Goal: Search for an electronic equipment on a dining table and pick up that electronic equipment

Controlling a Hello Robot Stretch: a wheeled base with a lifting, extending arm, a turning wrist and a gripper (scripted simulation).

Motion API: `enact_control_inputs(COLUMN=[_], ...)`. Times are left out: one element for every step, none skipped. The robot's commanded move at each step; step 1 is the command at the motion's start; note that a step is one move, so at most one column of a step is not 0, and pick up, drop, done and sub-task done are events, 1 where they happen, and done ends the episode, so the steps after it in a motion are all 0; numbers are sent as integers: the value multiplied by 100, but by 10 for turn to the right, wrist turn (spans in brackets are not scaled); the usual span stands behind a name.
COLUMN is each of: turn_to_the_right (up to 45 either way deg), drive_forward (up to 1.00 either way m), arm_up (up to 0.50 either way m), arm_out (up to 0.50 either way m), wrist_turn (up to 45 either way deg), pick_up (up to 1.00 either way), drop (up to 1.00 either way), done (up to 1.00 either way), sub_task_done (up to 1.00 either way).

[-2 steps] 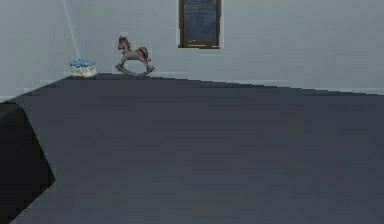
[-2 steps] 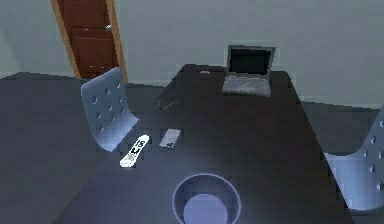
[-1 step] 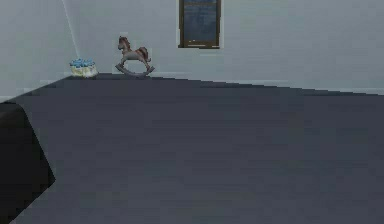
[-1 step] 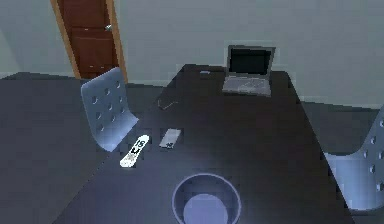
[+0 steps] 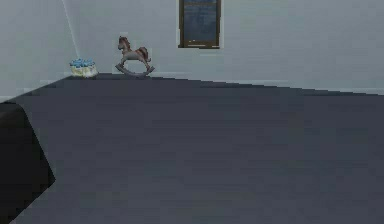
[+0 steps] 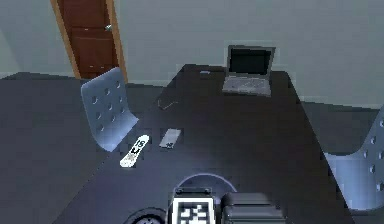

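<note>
A long dark dining table (image 6: 262,135) runs up the arm side view. An open grey laptop (image 6: 248,70) stands at its far end. Nearer lie a small grey phone-like slab (image 6: 171,137) and a white remote (image 6: 134,150) by the table's left edge. A thin dark item (image 6: 169,100) lies between them and the laptop. At the bottom edge I see a white marker square (image 6: 195,212), with the gripper's dark body (image 6: 150,216) right of it, low over the table's near end. Its far end is cut off, so I cannot tell whether it holds anything.
A pale blue chair (image 6: 108,108) stands at the table's left side, another chair (image 6: 365,170) at the right. A wooden door (image 6: 88,35) is beyond. In the forward view, a rocking horse (image 5: 133,57), a blue-white bowl (image 5: 83,67) and a framed picture (image 5: 200,22) line the far wall.
</note>
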Motion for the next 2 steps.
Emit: enact_control_inputs(turn_to_the_right=[0,0], drive_forward=[0,0], arm_up=[0,0], arm_out=[46,0], wrist_turn=[0,450], pick_up=[0,0], drop=[0,0], done=[0,0], sub_task_done=[0,0])
